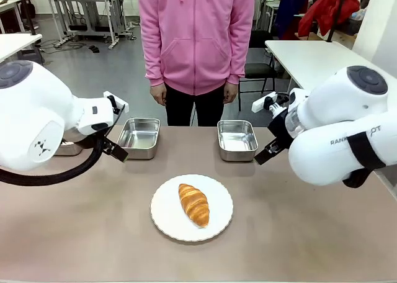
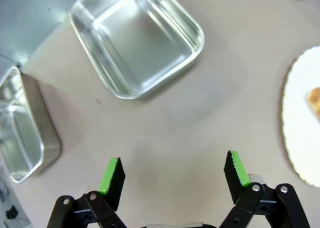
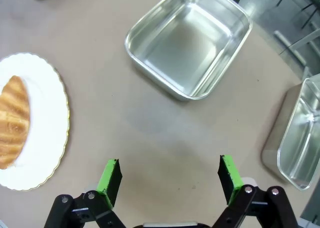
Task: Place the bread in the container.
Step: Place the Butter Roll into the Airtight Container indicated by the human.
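Observation:
The bread, a golden-brown croissant (image 1: pixel 194 204), lies on a round white plate (image 1: pixel 164 212) at the table's front middle. Two shiny steel trays stand beyond it, one to the left (image 1: pixel 139 137) and one to the right (image 1: pixel 237 139); I cannot tell which is the container meant. My left gripper (image 2: pixel 172 170) hovers open over bare table near the left tray (image 2: pixel 137 40). My right gripper (image 3: pixel 170 173) is open too, short of the right tray (image 3: pixel 189 40), with the croissant (image 3: pixel 12 120) off to its side. Both grippers hold nothing.
Another steel tray (image 2: pixel 20 133) sits at the table's left edge and one more (image 3: pixel 300 138) at the right edge. A person in a pink hoodie (image 1: pixel 196 41) stands at the far side, hands down. Bare tabletop surrounds the plate.

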Motion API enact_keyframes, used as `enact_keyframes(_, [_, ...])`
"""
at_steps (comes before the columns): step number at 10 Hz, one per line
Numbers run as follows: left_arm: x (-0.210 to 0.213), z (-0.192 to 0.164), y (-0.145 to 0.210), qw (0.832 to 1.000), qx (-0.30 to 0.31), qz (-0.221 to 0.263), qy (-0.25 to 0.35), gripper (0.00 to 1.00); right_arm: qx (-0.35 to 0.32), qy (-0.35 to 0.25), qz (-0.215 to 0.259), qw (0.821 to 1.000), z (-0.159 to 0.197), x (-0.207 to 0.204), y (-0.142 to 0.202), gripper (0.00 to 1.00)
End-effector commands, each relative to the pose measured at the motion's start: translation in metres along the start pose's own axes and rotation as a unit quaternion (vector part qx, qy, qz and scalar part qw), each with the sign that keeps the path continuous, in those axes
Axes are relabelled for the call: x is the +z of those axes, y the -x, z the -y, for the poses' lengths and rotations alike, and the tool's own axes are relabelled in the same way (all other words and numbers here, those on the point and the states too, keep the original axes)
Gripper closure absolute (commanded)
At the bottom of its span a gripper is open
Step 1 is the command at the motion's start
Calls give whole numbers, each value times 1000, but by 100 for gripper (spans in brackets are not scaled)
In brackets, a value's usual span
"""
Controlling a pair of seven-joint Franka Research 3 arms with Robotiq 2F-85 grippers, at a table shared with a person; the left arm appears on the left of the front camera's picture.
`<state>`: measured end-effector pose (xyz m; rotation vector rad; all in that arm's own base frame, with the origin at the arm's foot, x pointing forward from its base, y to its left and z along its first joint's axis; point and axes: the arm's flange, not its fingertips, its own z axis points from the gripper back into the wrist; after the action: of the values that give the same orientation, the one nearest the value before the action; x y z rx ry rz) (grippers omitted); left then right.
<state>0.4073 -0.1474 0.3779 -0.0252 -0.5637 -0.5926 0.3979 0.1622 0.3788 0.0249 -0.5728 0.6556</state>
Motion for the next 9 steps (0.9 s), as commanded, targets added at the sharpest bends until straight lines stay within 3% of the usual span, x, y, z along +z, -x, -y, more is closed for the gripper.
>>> enact_keyframes(1, [38, -53, -16, 1000, -4, -5, 27, 0, -1, -11, 24, 1000, 52, 54, -15, 0])
enact_keyframes(3, [66, -113, -27, 995, -22, -12, 95, 0, -21, -17, 63, 998, 115, 107, -13, 0])
enact_keyframes(5, [100, -171, -20, 990, -12, 17, 140, 0, -28, -29, 76, 996, 166, 136, 6, 0])
enact_keyframes(7, [120, -228, 6, 963, -81, 52, 252, 0, -55, -63, 99, 992, 212, 155, 33, 0])
enact_keyframes(9, [123, -267, 35, 958, -78, 89, 261, 0, -82, -90, 130, 984, 242, 160, 56, 0])
